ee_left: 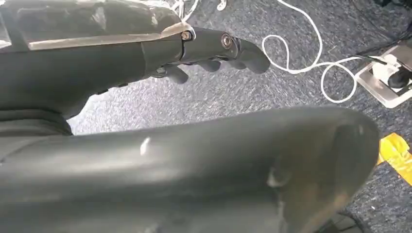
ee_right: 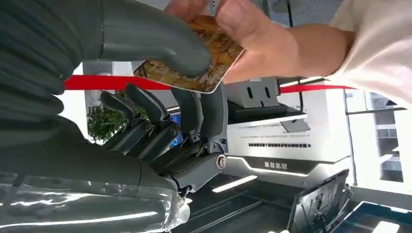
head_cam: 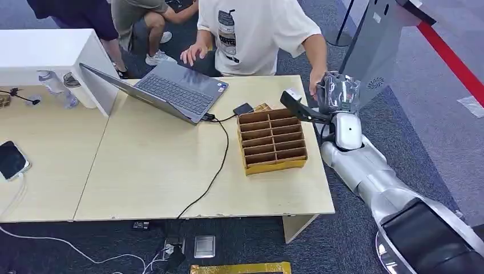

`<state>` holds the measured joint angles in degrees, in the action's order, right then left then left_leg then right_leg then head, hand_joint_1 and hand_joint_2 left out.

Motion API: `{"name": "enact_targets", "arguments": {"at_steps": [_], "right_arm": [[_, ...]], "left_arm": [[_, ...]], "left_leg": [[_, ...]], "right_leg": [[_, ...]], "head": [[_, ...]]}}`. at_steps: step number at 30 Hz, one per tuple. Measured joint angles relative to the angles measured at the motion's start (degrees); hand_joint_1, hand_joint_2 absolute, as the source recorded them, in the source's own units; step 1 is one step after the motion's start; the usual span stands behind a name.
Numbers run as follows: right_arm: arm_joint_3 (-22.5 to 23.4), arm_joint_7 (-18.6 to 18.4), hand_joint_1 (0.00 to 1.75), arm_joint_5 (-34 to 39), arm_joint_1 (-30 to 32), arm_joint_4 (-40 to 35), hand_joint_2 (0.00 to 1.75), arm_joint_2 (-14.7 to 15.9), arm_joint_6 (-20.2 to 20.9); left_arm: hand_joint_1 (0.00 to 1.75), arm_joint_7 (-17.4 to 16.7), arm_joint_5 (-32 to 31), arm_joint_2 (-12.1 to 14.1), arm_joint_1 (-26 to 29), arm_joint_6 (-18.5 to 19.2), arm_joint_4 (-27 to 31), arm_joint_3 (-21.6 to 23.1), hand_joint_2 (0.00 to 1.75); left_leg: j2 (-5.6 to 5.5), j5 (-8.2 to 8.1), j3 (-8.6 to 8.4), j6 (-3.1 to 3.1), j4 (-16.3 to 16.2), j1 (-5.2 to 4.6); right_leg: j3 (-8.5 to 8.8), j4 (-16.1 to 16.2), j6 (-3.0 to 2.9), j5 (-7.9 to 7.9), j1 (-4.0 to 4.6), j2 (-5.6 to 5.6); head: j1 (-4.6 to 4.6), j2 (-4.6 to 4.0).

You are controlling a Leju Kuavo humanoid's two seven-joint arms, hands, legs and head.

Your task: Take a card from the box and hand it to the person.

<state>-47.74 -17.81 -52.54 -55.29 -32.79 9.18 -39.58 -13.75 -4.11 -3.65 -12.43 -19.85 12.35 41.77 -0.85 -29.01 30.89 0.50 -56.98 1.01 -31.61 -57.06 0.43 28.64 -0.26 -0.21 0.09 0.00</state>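
Note:
In the right wrist view a brown patterned card (ee_right: 204,73) lies between my right hand's (ee_right: 165,111) thick grey thumb and its darker fingers (ee_right: 194,109). A person's hand (ee_right: 252,39) grips the same card at its other end. From the head view my right hand (head_cam: 337,97) is raised off the table's far right corner, where the person's hand (head_cam: 315,79) meets it. The brown divided card box (head_cam: 274,166) sits on the table just left of that arm. My left hand (ee_left: 214,53) hangs over the carpet, fingers loosely bent, holding nothing.
An open laptop (head_cam: 177,88) and a dark phone (head_cam: 243,108) lie behind the box, with a black cable (head_cam: 220,165) running to the table's front edge. The person in a white shirt (head_cam: 251,28) stands across the table. A grey kiosk (head_cam: 382,40) stands to the right.

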Motion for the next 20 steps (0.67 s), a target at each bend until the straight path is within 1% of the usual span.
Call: {"name": "enact_targets", "arguments": {"at_steps": [1,2,5,15,20], "right_arm": [[0.0,0.0,0.03,-0.1,0.0,0.1,1.75,-0.1,0.0],[0.1,0.0,0.0,-0.1,0.0,0.2,1.75,-0.1,0.0],[0.6,-0.5,0.0,-0.8,0.0,0.4,1.75,-0.4,0.0],[1.6,-0.5,0.0,-4.1,0.5,0.4,1.75,-0.4,0.0],[2.4,1.3,0.0,-5.2,0.8,0.1,1.75,-0.5,0.0]], "left_arm": [[0.0,0.0,0.0,0.0,0.0,0.0,0.0,0.1,0.0],[0.0,0.0,0.0,0.0,-0.1,0.0,0.0,0.1,0.0],[0.0,0.0,-0.1,0.0,-0.1,0.0,0.0,0.3,0.0],[0.0,-0.2,0.0,0.0,0.0,0.0,0.0,0.5,0.0],[0.0,-0.4,0.2,0.0,0.2,0.0,0.0,0.6,0.0]], "left_leg": [[0.0,0.0,0.01,0.0,0.0,0.0],[-0.02,0.0,0.02,0.0,0.0,0.0],[0.0,0.0,0.02,0.0,0.0,0.0],[0.02,0.0,-0.01,0.0,0.0,0.0],[0.02,0.0,0.0,0.0,0.0,0.0]], "right_leg": [[-0.01,0.0,0.0,0.0,0.0,0.0],[-0.02,0.0,0.0,0.0,-0.01,-0.01],[-0.03,0.0,0.0,0.0,-0.01,0.0],[-0.01,0.0,0.01,-0.01,0.0,0.01],[-0.01,0.0,0.01,-0.01,0.0,0.02]], "head": [[0.0,0.0],[-0.02,0.0],[-0.04,0.0],[-0.07,0.0],[-0.04,0.0]]}}
